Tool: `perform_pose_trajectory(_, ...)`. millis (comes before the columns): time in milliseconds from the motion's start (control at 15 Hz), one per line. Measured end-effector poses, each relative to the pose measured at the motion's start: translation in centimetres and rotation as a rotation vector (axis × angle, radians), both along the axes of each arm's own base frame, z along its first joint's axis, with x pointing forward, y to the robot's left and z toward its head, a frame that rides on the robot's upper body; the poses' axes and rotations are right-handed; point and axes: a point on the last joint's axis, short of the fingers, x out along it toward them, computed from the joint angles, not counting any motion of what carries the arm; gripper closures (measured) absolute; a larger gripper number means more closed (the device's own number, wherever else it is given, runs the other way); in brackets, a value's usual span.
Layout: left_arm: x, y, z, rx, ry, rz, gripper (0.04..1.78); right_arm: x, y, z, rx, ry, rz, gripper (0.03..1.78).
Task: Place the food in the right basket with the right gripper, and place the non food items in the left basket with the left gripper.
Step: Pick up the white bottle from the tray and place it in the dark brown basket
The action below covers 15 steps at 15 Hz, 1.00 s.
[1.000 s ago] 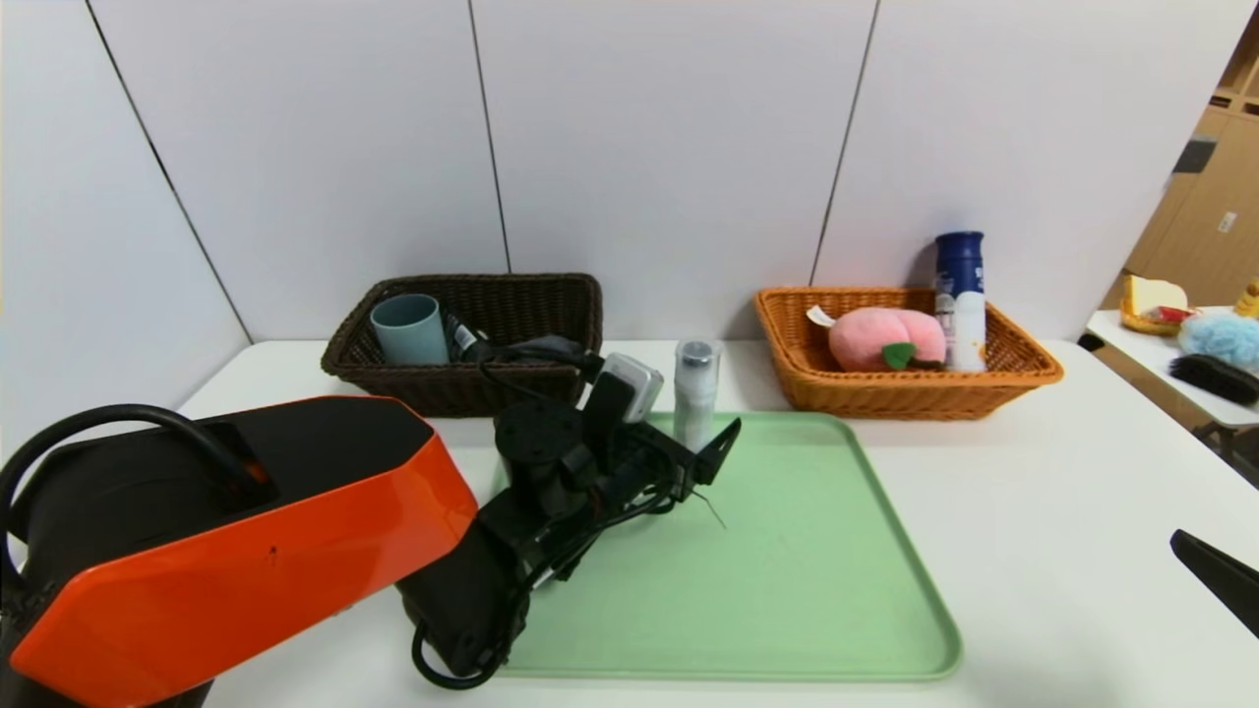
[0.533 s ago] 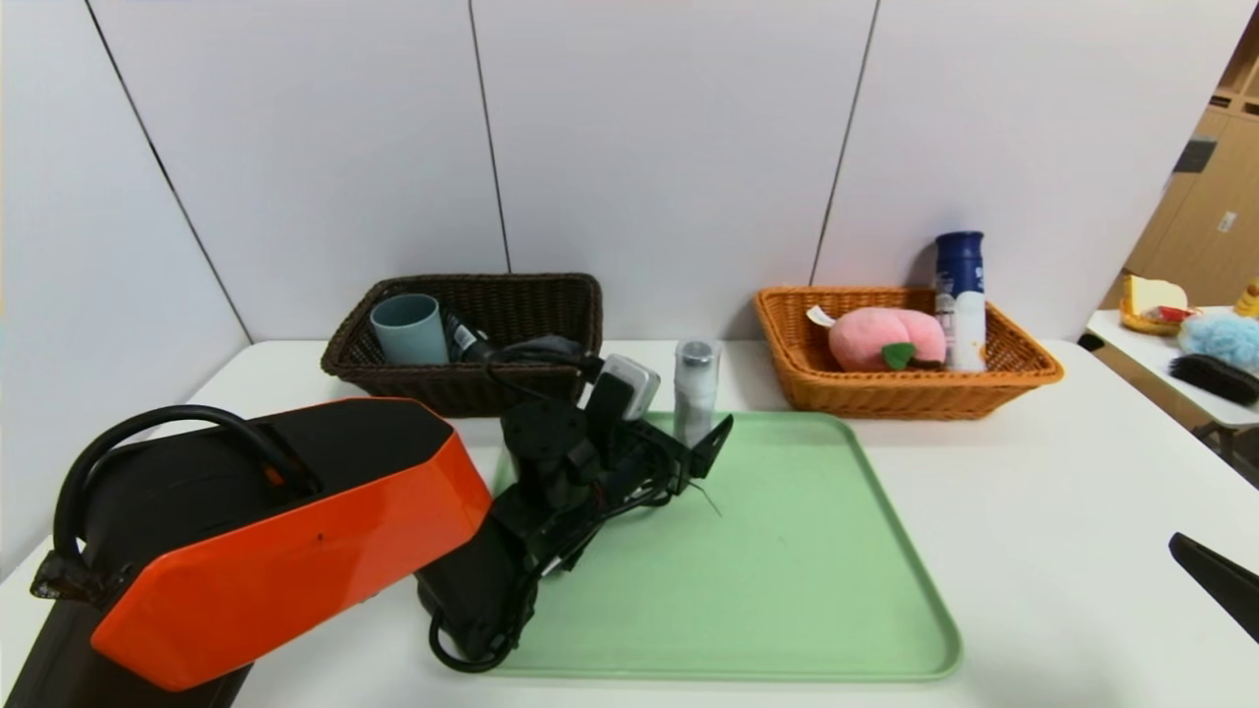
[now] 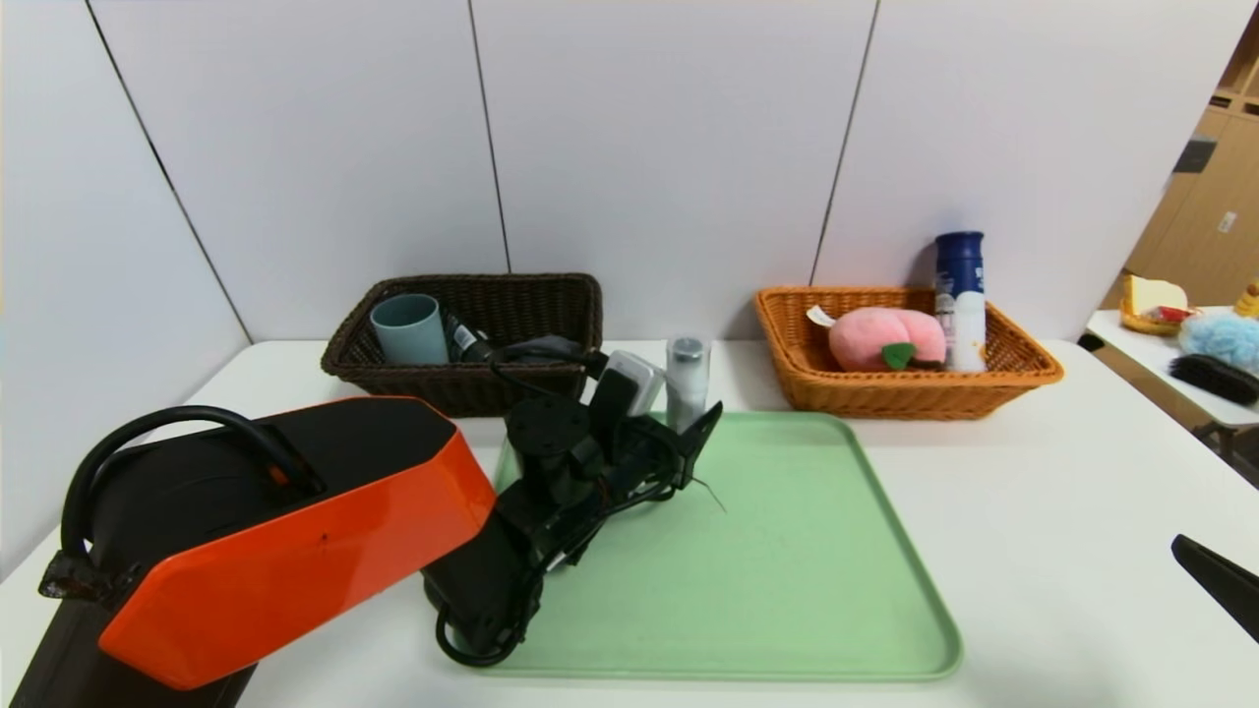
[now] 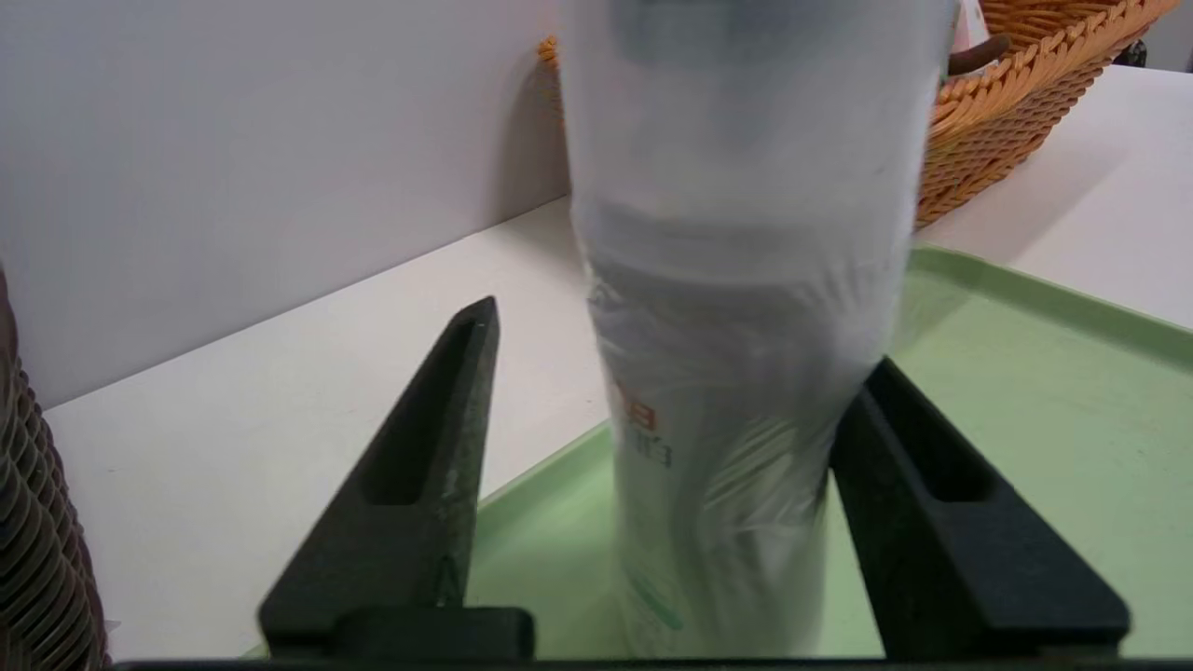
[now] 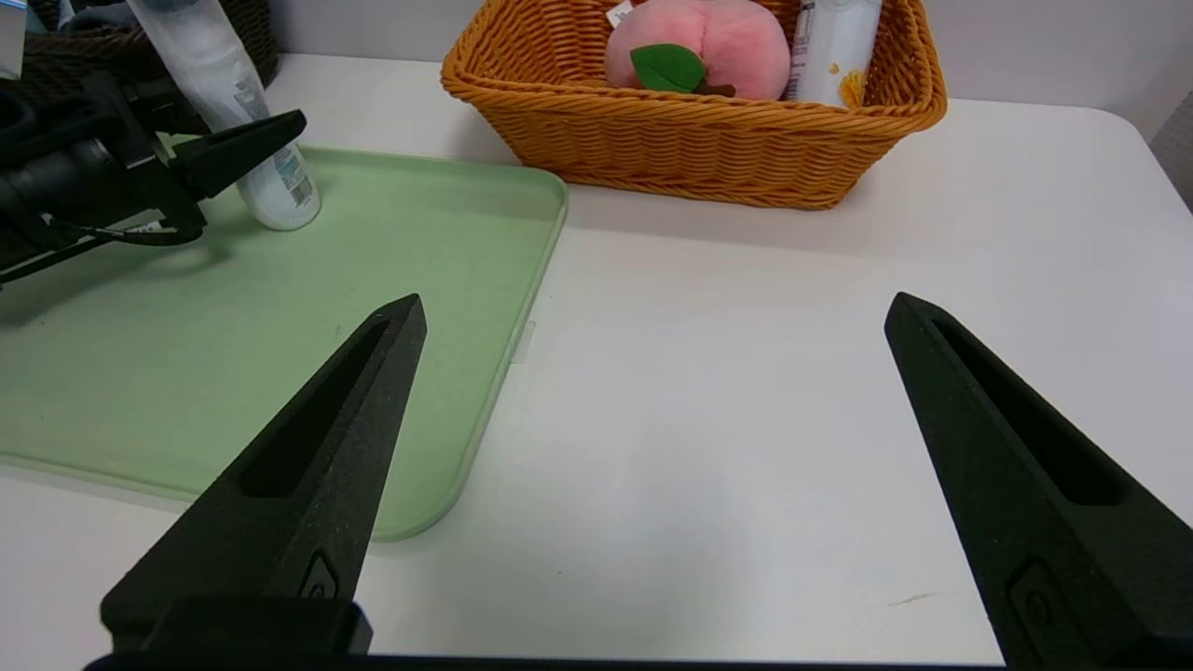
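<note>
**My left gripper around the slim bottle on the tray**

My left gripper (image 3: 679,447) is at the far left part of the green tray (image 3: 787,590), with its two fingers on both sides of the slim white bottle with grey cap (image 3: 686,383). In the left wrist view one finger (image 4: 941,522) touches the bottle, but beside the other finger (image 4: 410,503) a gap is visible, so I cannot tell if I already pinch it. The bottle stands a little tilted on the tray.

In the dark brown basket (image 3: 433,388), far left, I see the grey-blue cup (image 3: 408,329) and a black tube (image 3: 464,339). In the orange basket (image 3: 885,388), far right, lie the pink plush peach (image 3: 885,339) and the navy-capped bottle (image 3: 959,300).

My right gripper (image 5: 652,373) hovers above the white table (image 3: 1062,511) at the near right, its fingers spread wide and holding nothing.
</note>
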Motion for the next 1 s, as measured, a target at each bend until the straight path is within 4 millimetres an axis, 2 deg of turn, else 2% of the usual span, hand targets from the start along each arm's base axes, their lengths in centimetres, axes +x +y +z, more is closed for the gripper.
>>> perform_pose_trajectory(333, -0.1, 0.0, 0.1, -0.001, -0.001, 0.001, 1.28, -0.1, 0.0, 0.0, -0.001, -0.004, 0.0, 0.11)
perform_pose_trajectory(733, -0.7, 0.2, 0.9, -0.004, -0.007, -0.004, 1.28, -0.1, 0.0, 0.0, -0.003, -0.005, 0.0, 0.11)
perform_pose_trajectory(1000, -1.3, 0.7, 3.0, -0.031, -0.039, -0.005, 1.28, -0.2, 0.0, 0.0, -0.003, -0.009, 0.0, 0.11)
